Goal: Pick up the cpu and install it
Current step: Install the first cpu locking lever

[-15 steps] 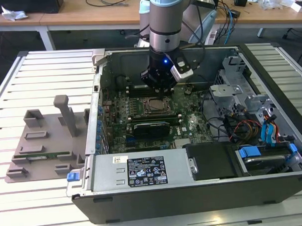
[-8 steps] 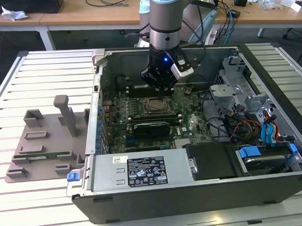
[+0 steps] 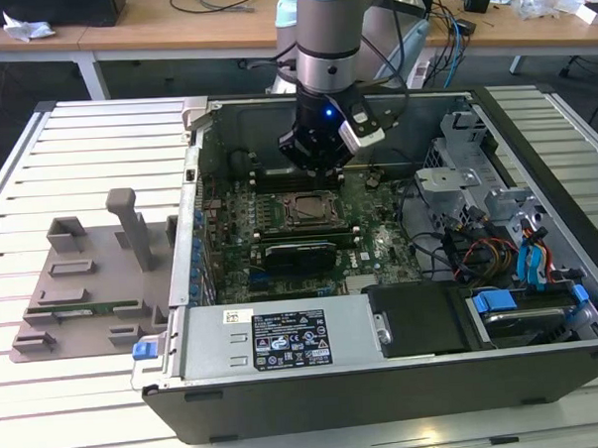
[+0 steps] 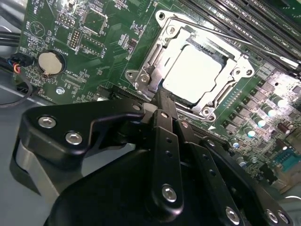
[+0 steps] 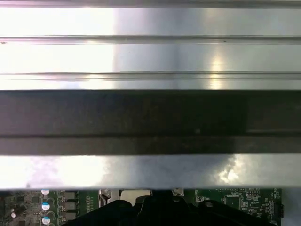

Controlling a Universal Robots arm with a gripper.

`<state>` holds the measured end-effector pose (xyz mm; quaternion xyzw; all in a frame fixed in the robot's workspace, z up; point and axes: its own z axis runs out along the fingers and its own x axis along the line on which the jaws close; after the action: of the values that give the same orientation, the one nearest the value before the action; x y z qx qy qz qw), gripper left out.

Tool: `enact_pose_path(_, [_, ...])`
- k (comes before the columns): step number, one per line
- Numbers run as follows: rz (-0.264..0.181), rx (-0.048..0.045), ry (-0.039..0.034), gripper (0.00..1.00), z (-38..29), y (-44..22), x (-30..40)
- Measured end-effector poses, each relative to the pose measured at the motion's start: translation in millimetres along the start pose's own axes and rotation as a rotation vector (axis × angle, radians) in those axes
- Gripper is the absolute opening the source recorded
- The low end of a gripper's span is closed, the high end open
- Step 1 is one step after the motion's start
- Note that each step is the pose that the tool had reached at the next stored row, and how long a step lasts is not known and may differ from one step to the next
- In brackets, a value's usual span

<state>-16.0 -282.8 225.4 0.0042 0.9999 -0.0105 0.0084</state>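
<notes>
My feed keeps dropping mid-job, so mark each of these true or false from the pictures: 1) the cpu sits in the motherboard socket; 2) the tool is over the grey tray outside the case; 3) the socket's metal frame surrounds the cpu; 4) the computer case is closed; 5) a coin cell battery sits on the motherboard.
1) True. The cpu lies flat in the socket.
2) False. The tool hangs inside the open case, just above the socket; the grey tray lies toward the exterior view's left.
3) True. The metal frame borders the cpu.
4) False. The case is open, with the motherboard exposed.
5) True. The coin cell battery sits near the socket.
</notes>
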Motion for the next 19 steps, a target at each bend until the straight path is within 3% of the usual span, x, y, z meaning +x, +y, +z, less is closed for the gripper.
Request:
enact_pose_path(5, [0.0,0.0019,-0.0018,0.11,-5.9,-1.4,0.3])
enact_pose_path(7, [0.0,0.008,-0.0041,0.11,-6.0,-8.5,1.9])
enact_pose_path(11, [0.0,0.0134,-0.0056,0.11,-5.9,-16.5,3.2])
enact_pose_path(15, [0.0,0.0148,-0.0064,0.11,-8.5,-19.2,3.5])
enact_pose_path(19, [0.0,0.018,-0.0084,0.11,-15.7,-20.3,4.0])
